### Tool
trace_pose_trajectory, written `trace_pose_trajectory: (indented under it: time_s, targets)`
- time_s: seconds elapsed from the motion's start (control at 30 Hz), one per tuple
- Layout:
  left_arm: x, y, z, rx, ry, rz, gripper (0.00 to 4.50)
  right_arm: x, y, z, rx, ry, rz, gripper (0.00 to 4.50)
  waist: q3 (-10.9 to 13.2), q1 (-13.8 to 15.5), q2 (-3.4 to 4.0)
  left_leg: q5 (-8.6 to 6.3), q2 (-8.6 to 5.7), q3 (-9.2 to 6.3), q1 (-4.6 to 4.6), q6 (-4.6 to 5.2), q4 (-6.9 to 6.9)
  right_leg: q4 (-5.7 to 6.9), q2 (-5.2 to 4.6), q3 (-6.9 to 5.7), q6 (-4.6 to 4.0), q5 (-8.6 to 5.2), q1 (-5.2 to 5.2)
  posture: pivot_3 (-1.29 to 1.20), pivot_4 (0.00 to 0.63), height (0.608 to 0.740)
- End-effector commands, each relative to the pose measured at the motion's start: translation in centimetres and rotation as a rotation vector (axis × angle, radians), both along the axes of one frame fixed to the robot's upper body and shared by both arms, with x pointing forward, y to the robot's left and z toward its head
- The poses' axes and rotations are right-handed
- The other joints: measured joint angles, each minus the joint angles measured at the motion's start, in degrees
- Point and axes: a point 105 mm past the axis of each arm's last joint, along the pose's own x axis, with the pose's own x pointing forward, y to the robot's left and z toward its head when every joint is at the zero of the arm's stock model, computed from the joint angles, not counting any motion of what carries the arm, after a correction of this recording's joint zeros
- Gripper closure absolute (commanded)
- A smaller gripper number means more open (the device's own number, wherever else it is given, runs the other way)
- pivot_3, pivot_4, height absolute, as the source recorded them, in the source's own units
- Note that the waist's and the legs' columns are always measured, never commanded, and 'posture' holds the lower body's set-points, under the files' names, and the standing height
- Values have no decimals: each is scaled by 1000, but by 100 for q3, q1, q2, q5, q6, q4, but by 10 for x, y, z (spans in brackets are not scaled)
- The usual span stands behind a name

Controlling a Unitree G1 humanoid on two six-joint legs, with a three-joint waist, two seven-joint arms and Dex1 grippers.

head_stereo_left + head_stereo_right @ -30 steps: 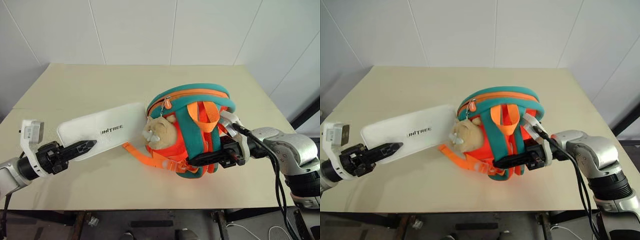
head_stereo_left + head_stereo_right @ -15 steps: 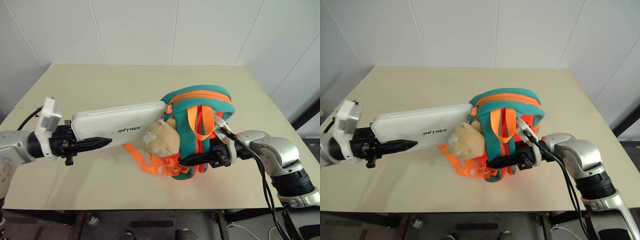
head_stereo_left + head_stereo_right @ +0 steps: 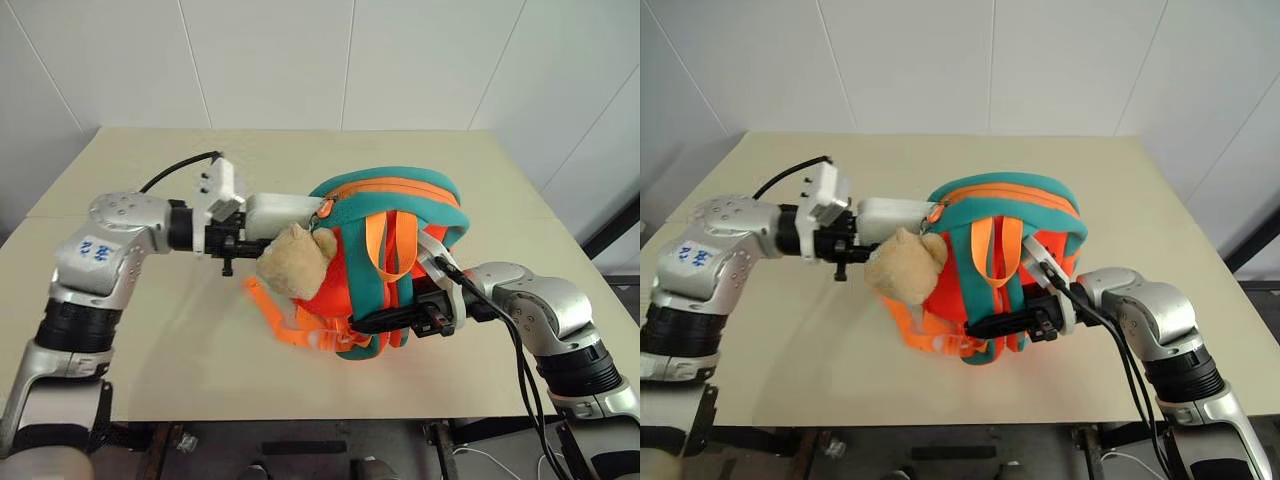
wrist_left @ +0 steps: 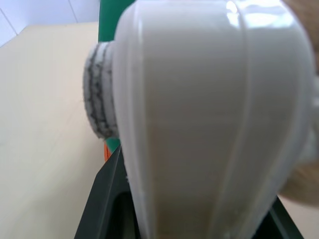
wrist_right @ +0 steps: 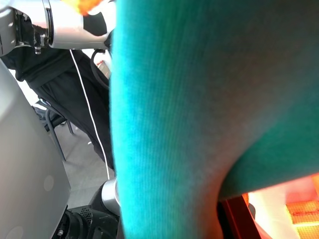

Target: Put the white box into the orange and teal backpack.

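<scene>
The orange and teal backpack (image 3: 395,250) stands on the table with its zipped-open top edge facing my left arm. My right gripper (image 3: 398,319) is shut on its teal trim (image 5: 169,124) low on the near side. The white box (image 3: 282,211) is held level in my left gripper (image 3: 243,240), which is shut on its near end. The box's far end is hidden inside the backpack's opening by the zip pull (image 3: 325,207). In the left wrist view the white box (image 4: 209,124) sits between black fingers (image 4: 107,209). A tan plush toy (image 3: 295,263) hangs just below the box.
The beige table (image 3: 150,330) stretches out around the backpack. Orange webbing straps (image 3: 285,325) trail on it beneath the plush toy. White wall panels rise behind the table's far edge (image 3: 290,130). A black cable runs along my right arm (image 3: 520,350).
My left arm has swung up and to the right, and the box has turned level and slid far into the backpack's opening. The plush toy shifted. My right gripper kept its hold.
</scene>
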Motion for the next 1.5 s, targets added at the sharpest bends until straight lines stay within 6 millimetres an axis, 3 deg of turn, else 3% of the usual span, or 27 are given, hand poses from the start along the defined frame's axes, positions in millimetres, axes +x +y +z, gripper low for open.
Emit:
trace_pose_trajectory:
  time_s: [0.03, 0.13, 0.27, 0.43, 0.63, 0.93, 1.03, 1.17, 1.4, 1.5]
  targets:
    - [2, -28, 8, -7, -27, -63, 3159, -6, 3, 3, 11, -13, 22, 4483, 0, 19, 0, 0, -1, -1, 0, 0, 7, 6, 0, 0, 0, -1, 0, 0, 150, 740]
    - [10, -45, -4, 16, 1, -74, 3159, -6, 5, 4, 19, -19, 19, 4483, 0, 10, 0, 0, -1, -2, -1, 0, 21, 14, 0, 0, 1, -1, 3, 0, 150, 740]
    - [16, -49, -19, 62, 36, -47, 3159, -6, 7, 6, 26, -26, 17, 4483, 0, -4, 1, 0, -1, -4, 2, 0, 24, 23, 3, 2, 1, 0, 3, 0, 150, 740]
    - [17, -44, -23, 81, 34, -30, 1599, -8, 8, 5, 38, -27, 8, 4500, 0, 8, 1, 0, -1, -5, 1, 0, 29, 24, 2, 2, 1, -1, 4, 0, 150, 740]
    - [3, -19, -12, 40, 48, -57, 32, -9, 8, 4, 43, -28, -3, 4500, 1, -29, 2, 0, -1, -5, 3, 0, 27, 28, 3, 3, 1, -1, 4, 0, 150, 740]
    - [-4, 49, -4, 65, 20, 6, 32, -4, 7, 1, 38, -34, -30, 4500, 1, -2, 2, 0, 0, -6, 4, 0, 32, 29, 3, 2, 1, -1, 5, 0, 150, 740]
    - [-2, 56, -5, 41, 14, 27, 32, -3, 7, 1, 39, -36, -33, 4500, 1, 0, 2, 0, 0, -6, 3, 1, 35, 31, 3, 3, 1, -1, 6, 0, 150, 740]
    - [-5, 51, -7, 12, -17, 0, 847, -2, 9, 0, 40, -36, -33, 4500, 1, 5, 2, -1, 0, -6, 3, 2, 36, 32, 3, 2, 1, -1, 6, 0, 150, 740]
    - [-23, 50, -8, 9, 21, -71, 3061, -2, 9, -1, 38, -30, -36, 4500, 1, -15, 2, -1, 1, -6, 3, 2, 36, 36, 4, 2, 1, -1, 5, 0, 150, 740]
    - [-16, 51, -8, -1, 1, -28, 4017, -1, 9, -2, 39, -27, -39, 4500, 1, -5, 2, -1, 1, -6, 4, 2, 40, 38, 4, 3, 1, -1, 5, 0, 150, 740]
